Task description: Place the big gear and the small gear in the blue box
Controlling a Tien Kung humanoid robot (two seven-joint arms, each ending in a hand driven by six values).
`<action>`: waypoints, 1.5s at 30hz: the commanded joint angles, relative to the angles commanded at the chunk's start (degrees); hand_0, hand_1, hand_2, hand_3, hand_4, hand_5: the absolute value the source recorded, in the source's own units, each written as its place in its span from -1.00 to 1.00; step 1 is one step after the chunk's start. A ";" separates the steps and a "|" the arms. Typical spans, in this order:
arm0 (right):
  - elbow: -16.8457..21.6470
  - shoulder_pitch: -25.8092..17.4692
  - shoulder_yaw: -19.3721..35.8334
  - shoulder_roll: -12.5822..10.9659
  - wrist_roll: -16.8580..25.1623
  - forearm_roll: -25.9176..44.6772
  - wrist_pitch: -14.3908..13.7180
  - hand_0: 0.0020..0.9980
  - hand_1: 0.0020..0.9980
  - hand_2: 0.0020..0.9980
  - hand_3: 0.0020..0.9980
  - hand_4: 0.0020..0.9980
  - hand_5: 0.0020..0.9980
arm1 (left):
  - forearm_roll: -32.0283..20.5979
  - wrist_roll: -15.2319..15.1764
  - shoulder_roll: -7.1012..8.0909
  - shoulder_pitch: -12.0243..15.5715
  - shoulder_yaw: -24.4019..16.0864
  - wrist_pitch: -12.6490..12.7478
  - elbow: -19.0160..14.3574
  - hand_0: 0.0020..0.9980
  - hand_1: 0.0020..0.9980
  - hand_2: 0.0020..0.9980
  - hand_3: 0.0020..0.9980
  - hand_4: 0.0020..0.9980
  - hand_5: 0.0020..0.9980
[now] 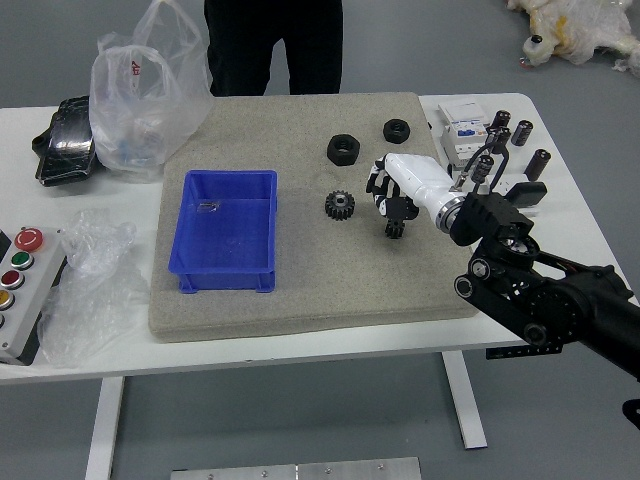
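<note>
My right hand [387, 196] is over the right half of the mat, its black fingers apart and nothing seen between them. Just below it in the picture is a small dark gear [395, 229], partly covered by the fingers; whether they touch it is unclear. A bigger black toothed gear [339, 205] lies on the mat to the hand's left. The blue box [225, 235] stands at the mat's left side, with a small metallic item [208, 206] inside. My left arm is out of view.
Two black rings, one hexagonal [343, 150] and one round [396, 131], lie at the mat's back. Plastic bags [145, 100] and a button panel [30, 290] are left; black cylinders [538, 165] stand right. A person in black trousers [272, 45] stands at the far side.
</note>
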 joint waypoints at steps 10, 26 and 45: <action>1.66 -2.19 2.98 -1.68 -4.85 -3.74 5.65 -0.24 0.20 0.76 0.90 1.00 0.19 | -0.12 0.03 -0.15 0.12 -0.01 0.09 0.01 0.43 0.42 0.40 0.61 0.46 -0.01; -5.49 -1.70 -5.35 0.14 -3.60 2.07 2.25 -0.32 -0.06 0.23 0.39 0.61 -0.21 | 0.03 0.03 -0.21 0.04 -0.09 0.06 0.00 0.43 0.42 0.39 0.61 0.47 -0.01; -7.11 -1.12 -8.56 0.46 -2.47 3.84 -1.19 -0.51 -0.29 -0.27 0.06 -0.25 -0.93 | 0.60 0.20 -0.43 0.13 -0.52 0.01 -0.02 0.43 0.42 0.39 0.61 0.47 0.00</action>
